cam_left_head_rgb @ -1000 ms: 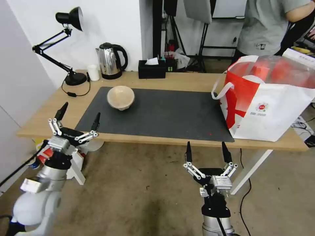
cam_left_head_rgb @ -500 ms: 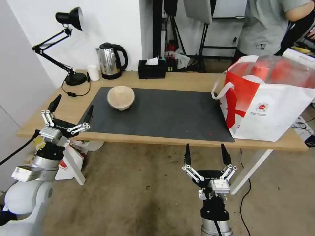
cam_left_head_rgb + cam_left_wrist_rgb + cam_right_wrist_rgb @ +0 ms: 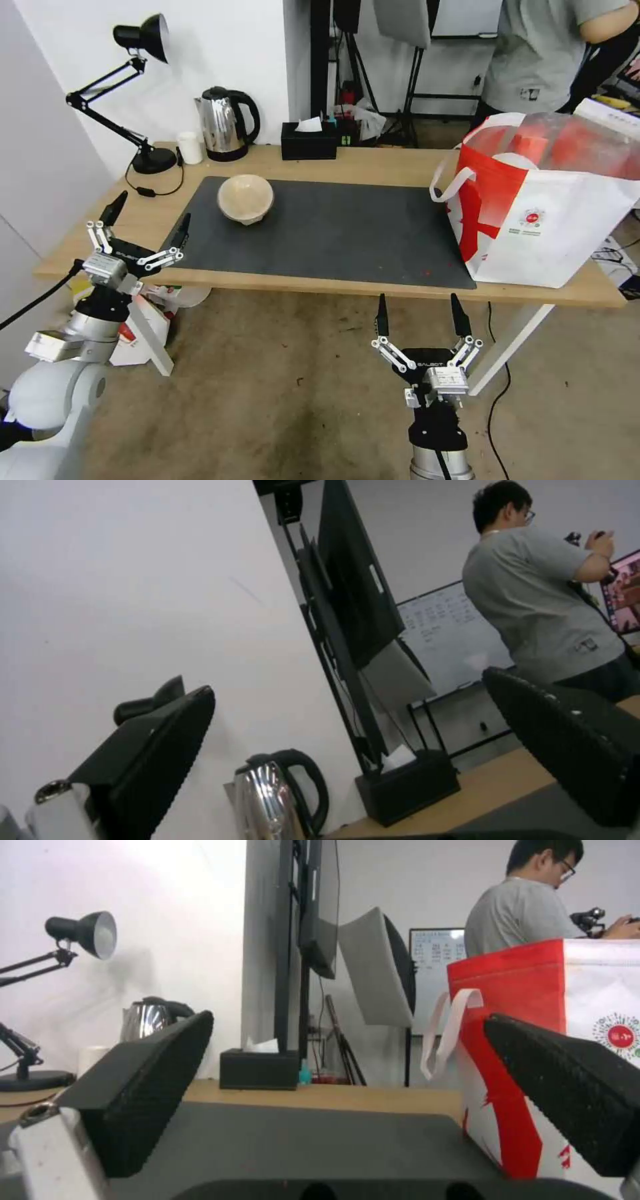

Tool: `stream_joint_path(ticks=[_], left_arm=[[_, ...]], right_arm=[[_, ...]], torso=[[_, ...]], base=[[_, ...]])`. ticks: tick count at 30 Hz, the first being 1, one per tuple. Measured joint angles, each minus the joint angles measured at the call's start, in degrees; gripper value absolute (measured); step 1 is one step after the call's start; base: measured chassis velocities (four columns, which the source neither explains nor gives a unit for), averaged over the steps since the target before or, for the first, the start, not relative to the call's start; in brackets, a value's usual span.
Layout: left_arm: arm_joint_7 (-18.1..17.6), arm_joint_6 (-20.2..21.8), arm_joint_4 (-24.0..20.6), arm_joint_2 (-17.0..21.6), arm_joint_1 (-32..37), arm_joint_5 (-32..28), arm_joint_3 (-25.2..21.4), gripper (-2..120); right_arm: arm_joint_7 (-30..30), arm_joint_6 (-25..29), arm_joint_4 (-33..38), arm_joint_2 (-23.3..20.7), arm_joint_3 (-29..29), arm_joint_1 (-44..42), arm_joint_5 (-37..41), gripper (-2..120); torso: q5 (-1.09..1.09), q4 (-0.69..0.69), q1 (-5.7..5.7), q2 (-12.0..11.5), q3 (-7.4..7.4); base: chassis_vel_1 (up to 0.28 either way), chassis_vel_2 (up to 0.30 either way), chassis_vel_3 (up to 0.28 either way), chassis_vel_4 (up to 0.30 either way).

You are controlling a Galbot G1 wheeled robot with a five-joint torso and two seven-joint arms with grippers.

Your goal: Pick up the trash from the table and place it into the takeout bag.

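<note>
Since a second ago, the left pincer (image 3: 141, 230) is being seen farther out toward the robot's left and slightly higher, while the tabletop's things are lying unchanged. Largest first: the tabletop (image 3: 373, 167) is being covered over its middle by a dark grey mat (image 3: 333, 233). At its right end the takeout bag (image 3: 553, 200) is being kept upright with its mouth open, which is judged to suit dropping trash in from above; red shapes are being glimpsed inside through a translucent cover. On the mat's far left part the beige bowl (image 3: 245, 198) is being left upright, well apart from the bag, and is judged to be the trash yet to be collected. The left pincer is being held wide apart just before the tabletop's near left edge, nearer the bowl than the other arm, presumably readied for it. The right pincer (image 3: 420, 313) is being held equally wide, pointing up below the near edge, apparently waiting.
</note>
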Motion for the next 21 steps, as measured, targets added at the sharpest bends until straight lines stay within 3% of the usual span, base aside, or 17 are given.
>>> stream_joint_path(ticks=[11, 21], left_arm=[[-0.1, 2.0, 3.0, 5.7, -3.1, -1.3, 3.3, 100], [-0.1, 4.9, 9.4, 16.8, -9.9, -4.8, 10.2, 100]], right_arm=[[0.0, -0.1, 0.0, 0.0, 0.0, 0.0, 0.0, 100], [0.0, -0.1, 0.0, 0.0, 0.0, 0.0, 0.0, 100]], torso=[[0.0, 0.0, 0.0, 0.0, 0.0], [0.0, 0.0, 0.0, 0.0, 0.01]], base=[[0.0, 0.0, 0.0, 0.0], [0.0, 0.0, 0.0, 0.0]])
